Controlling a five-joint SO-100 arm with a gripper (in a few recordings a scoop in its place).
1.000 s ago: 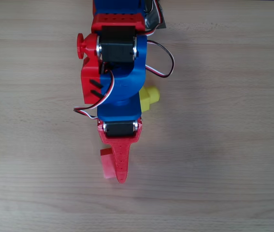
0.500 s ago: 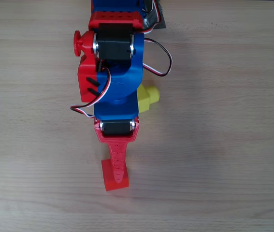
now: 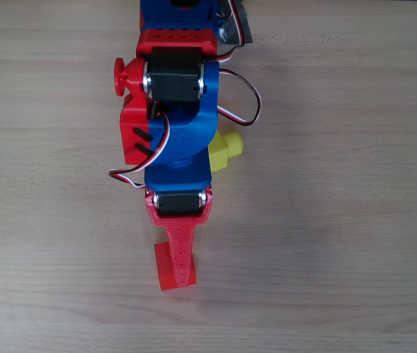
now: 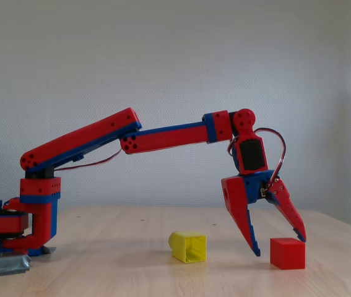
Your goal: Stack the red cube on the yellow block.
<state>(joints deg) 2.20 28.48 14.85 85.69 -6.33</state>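
Having come forward over the last second, the gripper [image 4: 279,244] now hangs with fingers apart astride the red cube [image 4: 287,253], which rests on the desk [image 3: 340,220] well apart from the yellow block [image 4: 188,246], so closing seems next.

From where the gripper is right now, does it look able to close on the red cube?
Probably yes. In the fixed view the gripper is open with its fingers straddling the red cube, one tip low beside it, the other over its top edge. Nothing stands between them; the yellow block sits apart.
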